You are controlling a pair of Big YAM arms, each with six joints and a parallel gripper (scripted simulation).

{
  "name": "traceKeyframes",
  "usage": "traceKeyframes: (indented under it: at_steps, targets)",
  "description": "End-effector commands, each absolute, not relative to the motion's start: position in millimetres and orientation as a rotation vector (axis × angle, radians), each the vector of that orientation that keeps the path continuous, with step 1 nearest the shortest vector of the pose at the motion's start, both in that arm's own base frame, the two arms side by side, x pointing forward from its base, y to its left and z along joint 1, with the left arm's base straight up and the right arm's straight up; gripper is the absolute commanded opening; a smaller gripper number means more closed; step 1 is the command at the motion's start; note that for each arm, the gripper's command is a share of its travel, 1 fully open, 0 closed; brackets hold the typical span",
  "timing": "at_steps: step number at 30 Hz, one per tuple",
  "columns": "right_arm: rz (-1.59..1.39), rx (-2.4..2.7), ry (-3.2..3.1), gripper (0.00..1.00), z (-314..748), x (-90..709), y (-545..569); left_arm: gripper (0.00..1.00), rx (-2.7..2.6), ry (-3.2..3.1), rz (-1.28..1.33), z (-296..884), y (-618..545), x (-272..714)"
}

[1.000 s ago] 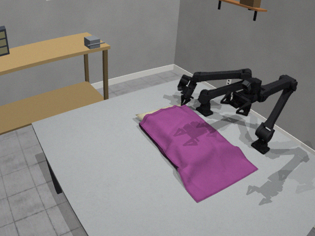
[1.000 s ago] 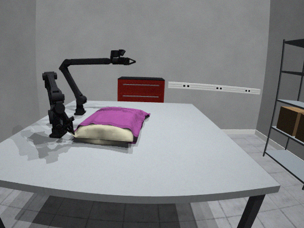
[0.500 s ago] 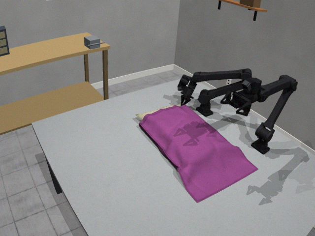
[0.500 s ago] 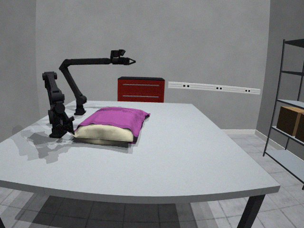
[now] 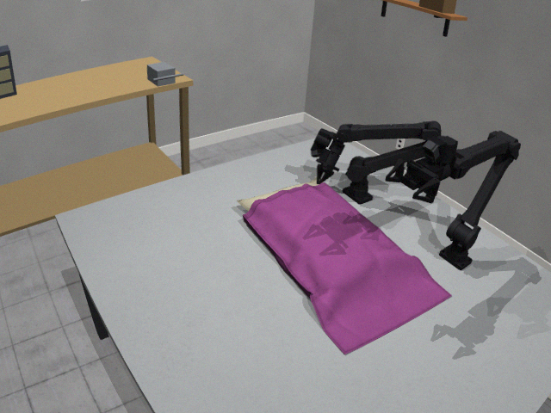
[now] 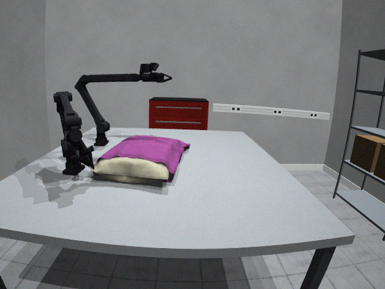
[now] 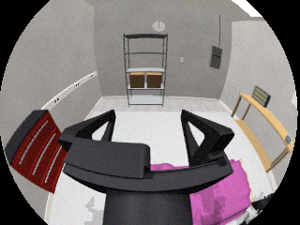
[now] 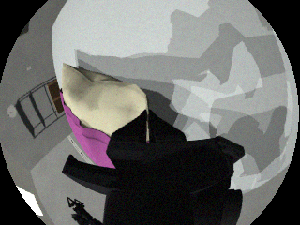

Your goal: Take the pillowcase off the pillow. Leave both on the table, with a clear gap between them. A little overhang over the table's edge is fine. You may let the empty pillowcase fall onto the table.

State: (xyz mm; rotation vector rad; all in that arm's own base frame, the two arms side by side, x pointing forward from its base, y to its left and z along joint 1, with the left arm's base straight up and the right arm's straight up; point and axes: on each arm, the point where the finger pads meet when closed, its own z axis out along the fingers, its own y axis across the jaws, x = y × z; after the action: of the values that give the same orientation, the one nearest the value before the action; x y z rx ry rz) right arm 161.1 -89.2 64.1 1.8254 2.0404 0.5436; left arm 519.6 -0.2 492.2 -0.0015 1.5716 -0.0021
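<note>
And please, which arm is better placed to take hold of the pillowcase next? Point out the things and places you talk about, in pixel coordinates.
Probably the left: its gripper (image 5: 405,188) (image 6: 171,77) (image 7: 148,112) (image 8: 70,202) is open and free, above the table. The right gripper (image 5: 318,181) (image 6: 93,168) (image 8: 147,112) is shut on a corner of the pillow (image 5: 260,196) (image 6: 130,168) (image 8: 105,103).

Both the left arm (image 5: 492,191) (image 6: 112,77) (image 7: 147,206) (image 8: 84,216) and the right arm (image 5: 386,132) (image 6: 67,108) (image 8: 169,202) are black, with long, straight links and chunky, rounded joints. The left claw (image 5: 400,187) (image 6: 171,77) (image 7: 148,112) (image 8: 70,198) has two triangular fingers with open cutouts; behind that claw lie a curved crosspiece (image 7: 150,182) and a boxy block (image 7: 110,157) with softened edges.
</note>
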Motion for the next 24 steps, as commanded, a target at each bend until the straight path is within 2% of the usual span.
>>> traceKeyframes:
  at_steps: [1,24]
  targets:
    - [0.523,1.766,2.015,0.02,99.1,173.2,-102.1,1.0,0.011,1.542,-0.005,505.8,-6.4,514.9]
    - [0.521,1.763,2.013,0.02,121.4,172.5,-101.2,1.0,0.011,1.542,-0.005,505.8,-6.4,514.9]
